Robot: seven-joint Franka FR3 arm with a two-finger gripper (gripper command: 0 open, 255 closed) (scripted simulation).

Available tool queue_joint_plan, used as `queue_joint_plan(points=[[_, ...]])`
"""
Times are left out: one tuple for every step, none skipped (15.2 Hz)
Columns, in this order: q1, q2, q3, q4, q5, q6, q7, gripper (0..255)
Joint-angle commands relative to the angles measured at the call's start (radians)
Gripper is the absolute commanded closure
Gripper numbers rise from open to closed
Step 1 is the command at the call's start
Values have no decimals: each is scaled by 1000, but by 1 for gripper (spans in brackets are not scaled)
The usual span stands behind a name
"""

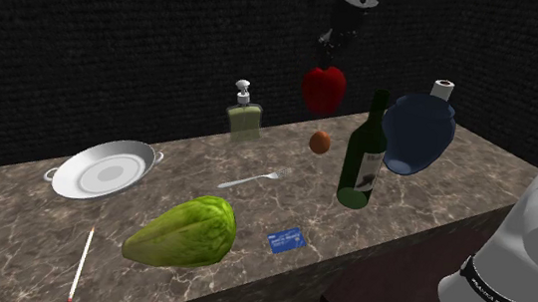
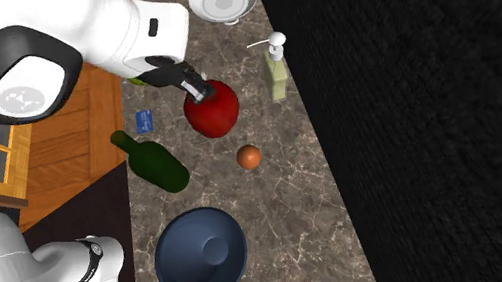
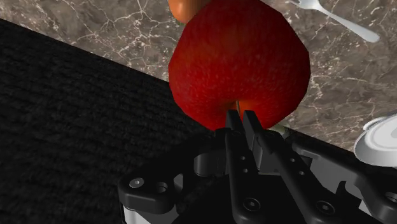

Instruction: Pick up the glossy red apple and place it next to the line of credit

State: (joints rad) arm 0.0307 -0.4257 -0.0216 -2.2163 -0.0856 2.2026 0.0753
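Black two-finger gripper (image 3: 242, 119) clenches the top of the glossy red apple (image 3: 238, 60), which hangs in the air over the marbled worktop (image 1: 433, 199), well apart from the small blue card (image 1: 286, 240) by its front edge. Firm, lightish and slick-skinned, I judge: this narrow pinch may slip, and a hold across its middle would be surer.

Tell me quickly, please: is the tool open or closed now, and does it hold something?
Tool: closed, holding the red apple at its top.
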Motion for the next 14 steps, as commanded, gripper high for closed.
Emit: queue_joint_plan(points=[[8, -68, 27, -56, -3, -14, 36, 255], [12, -98, 41, -80, -3, -22, 53, 255], [17, -129, 55, -103, -1, -31, 70, 255], [22, -159, 70, -124, 1, -41, 87, 255], [28, -188, 84, -144, 4, -52, 104, 255], [35, -217, 99, -163, 8, -64, 121, 255], [42, -246, 115, -181, 13, -76, 139, 255], [49, -274, 130, -198, 18, -89, 156, 255], [57, -302, 146, -213, 25, -102, 173, 255], [65, -329, 162, -227, 32, -117, 190, 255], [74, -355, 178, -240, 39, -131, 208, 255], [83, -381, 195, -252, 47, -147, 226, 255], [93, -406, 212, -262, 56, -162, 244, 255], [103, -430, 229, -272, 65, -179, 262, 255]])
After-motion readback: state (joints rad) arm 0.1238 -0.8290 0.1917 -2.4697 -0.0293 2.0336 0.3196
